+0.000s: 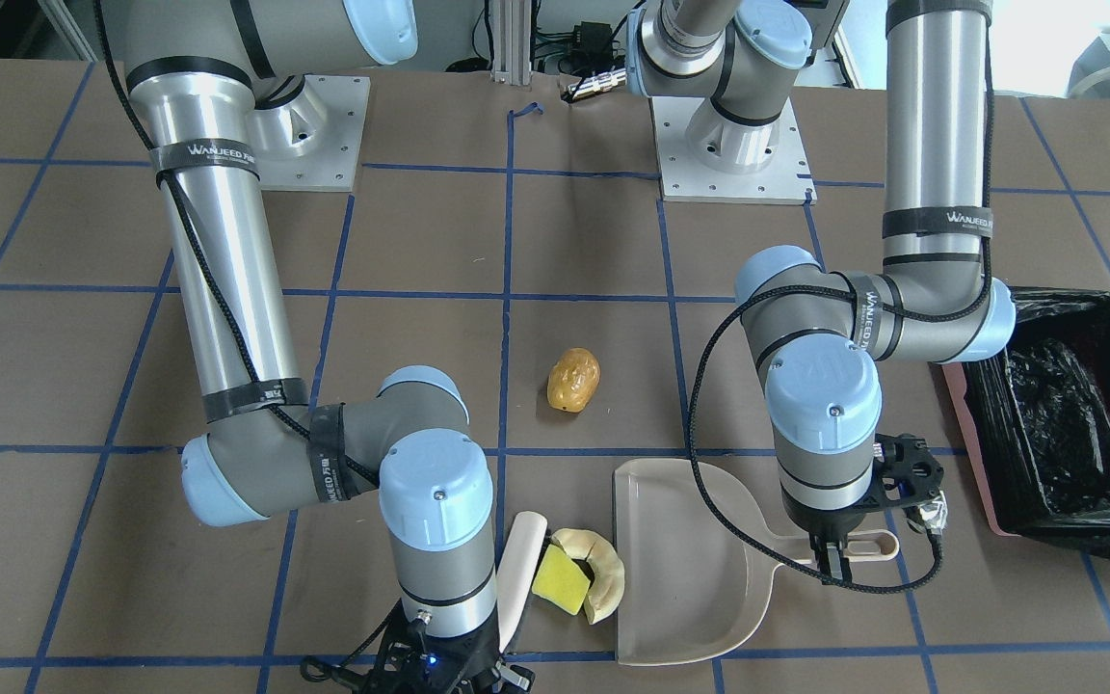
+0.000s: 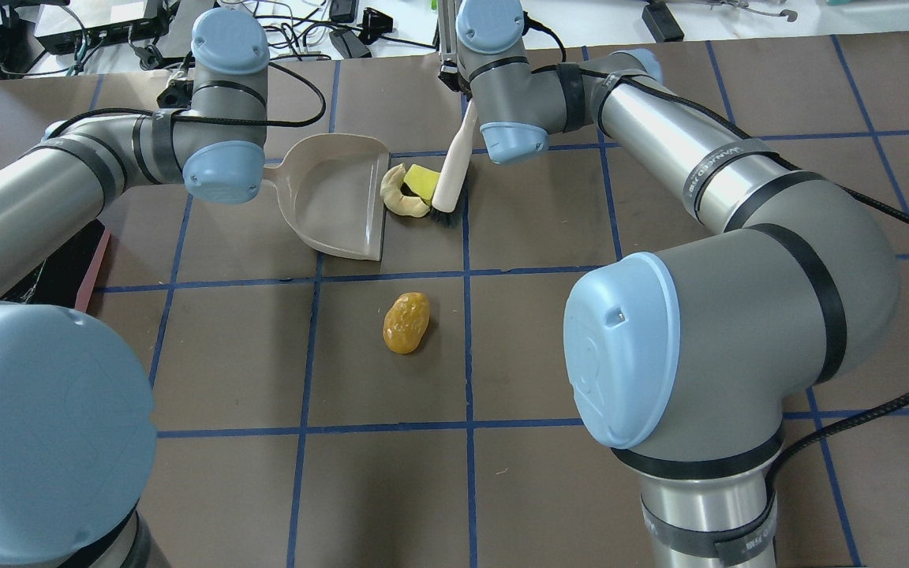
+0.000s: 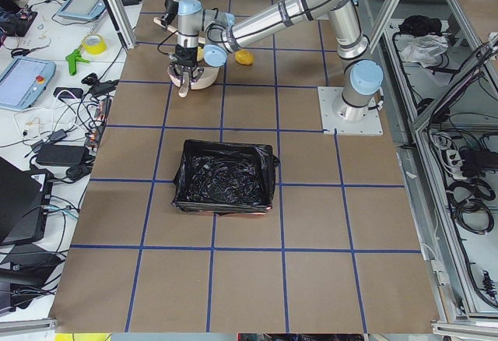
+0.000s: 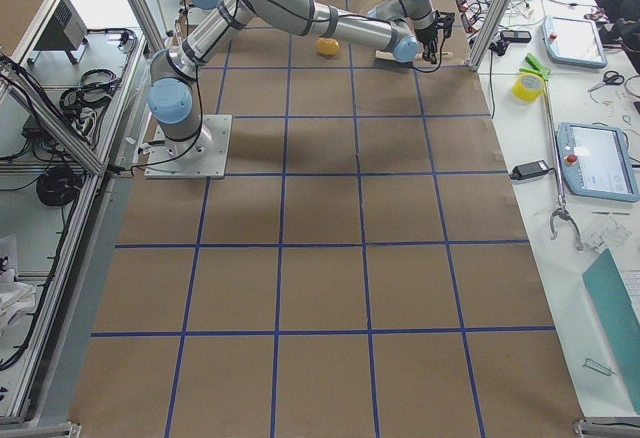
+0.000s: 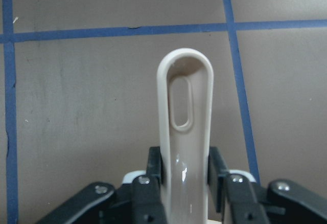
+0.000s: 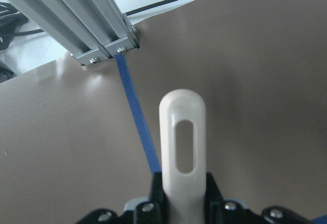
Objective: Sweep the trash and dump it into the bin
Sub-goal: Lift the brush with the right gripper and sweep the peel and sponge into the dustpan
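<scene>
My left gripper [image 5: 185,169] is shut on the handle of the beige dustpan [image 1: 680,569], which lies flat on the table. My right gripper [image 6: 183,185] is shut on the handle of a cream brush [image 2: 450,170]. The brush bristles rest against the yellow sponge wedge [image 1: 562,580] and the pale crescent slice [image 1: 605,578], right in front of the dustpan's mouth. The golden-brown potato-like lump [image 2: 406,322] lies alone, nearer the robot. The pink bin with the black bag [image 1: 1066,424] stands beyond the left arm [image 1: 825,405].
Blue tape lines grid the brown table. Both arm base plates [image 1: 309,130] sit at the robot's edge. An aluminium post [image 6: 87,24] stands at the far table edge behind the brush. Operators' desks with tablets [image 3: 27,80] lie past that edge.
</scene>
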You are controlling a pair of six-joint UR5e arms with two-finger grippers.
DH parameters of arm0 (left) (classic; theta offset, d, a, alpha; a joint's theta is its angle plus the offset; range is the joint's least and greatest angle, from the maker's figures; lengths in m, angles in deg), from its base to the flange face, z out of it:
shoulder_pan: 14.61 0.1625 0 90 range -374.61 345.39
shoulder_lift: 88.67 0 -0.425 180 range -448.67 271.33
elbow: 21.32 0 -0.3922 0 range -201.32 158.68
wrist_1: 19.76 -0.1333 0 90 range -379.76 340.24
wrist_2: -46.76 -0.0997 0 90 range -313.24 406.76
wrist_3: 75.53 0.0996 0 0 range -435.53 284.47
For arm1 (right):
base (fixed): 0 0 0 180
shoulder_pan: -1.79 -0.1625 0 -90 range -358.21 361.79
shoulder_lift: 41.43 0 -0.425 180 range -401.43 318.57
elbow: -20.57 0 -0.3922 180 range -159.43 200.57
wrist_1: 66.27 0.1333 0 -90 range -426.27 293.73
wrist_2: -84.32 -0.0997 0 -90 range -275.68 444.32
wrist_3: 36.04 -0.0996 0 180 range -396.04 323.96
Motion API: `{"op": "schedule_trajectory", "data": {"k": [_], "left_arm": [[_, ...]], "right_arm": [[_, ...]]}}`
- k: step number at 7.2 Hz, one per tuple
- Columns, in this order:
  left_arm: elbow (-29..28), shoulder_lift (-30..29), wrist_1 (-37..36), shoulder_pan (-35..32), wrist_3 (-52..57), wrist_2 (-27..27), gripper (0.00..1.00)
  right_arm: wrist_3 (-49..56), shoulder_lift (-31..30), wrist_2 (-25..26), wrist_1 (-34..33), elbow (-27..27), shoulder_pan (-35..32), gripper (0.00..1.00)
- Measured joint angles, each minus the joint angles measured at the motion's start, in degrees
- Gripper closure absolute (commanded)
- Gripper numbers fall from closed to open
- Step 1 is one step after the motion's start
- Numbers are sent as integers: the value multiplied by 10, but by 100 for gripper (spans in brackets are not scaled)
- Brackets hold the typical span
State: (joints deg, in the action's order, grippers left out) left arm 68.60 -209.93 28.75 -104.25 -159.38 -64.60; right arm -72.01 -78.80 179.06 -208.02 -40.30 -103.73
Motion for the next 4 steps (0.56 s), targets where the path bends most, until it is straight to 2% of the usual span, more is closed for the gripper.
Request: {"op": "schedule_trajectory", "data": {"k": [4], "left_arm": [[0,-3,0,0,0,-1,100]], "right_arm": [[-89,7,0,0,13,-50,90]]}}
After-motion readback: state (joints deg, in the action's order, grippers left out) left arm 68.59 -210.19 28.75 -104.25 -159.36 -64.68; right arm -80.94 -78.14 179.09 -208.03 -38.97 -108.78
